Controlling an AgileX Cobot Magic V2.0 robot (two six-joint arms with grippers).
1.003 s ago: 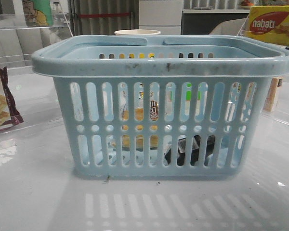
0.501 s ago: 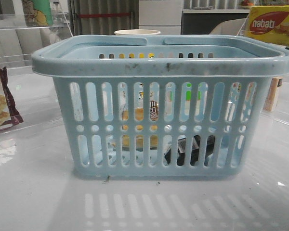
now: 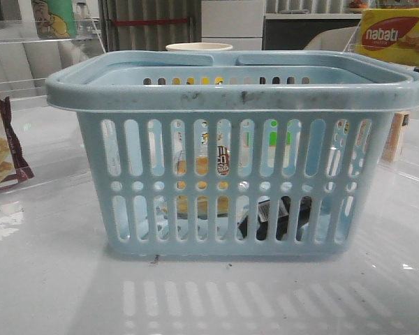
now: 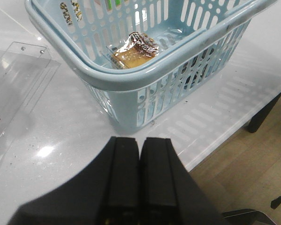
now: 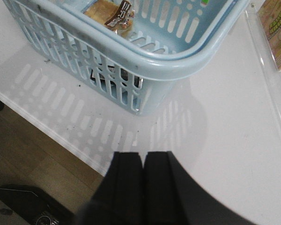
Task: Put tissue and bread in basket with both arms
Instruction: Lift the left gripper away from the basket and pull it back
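Sitting in the middle of the front frame, the basket (image 3: 237,150) is holding the bread (image 3: 202,178) left of centre and the tissue (image 3: 278,218) low at centre-right, both showing through its slots. The left gripper (image 4: 139,180) and the right gripper (image 5: 143,187) are each hovering over the white table (image 3: 56,279), fingers pressed together and pinching nothing.

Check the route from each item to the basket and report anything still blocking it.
Nothing visible blocks either route, since both items already lie inside the basket: the bread on its floor, the tissue visible through the front slots. The left gripper and right gripper are shut, empty, outside the basket.
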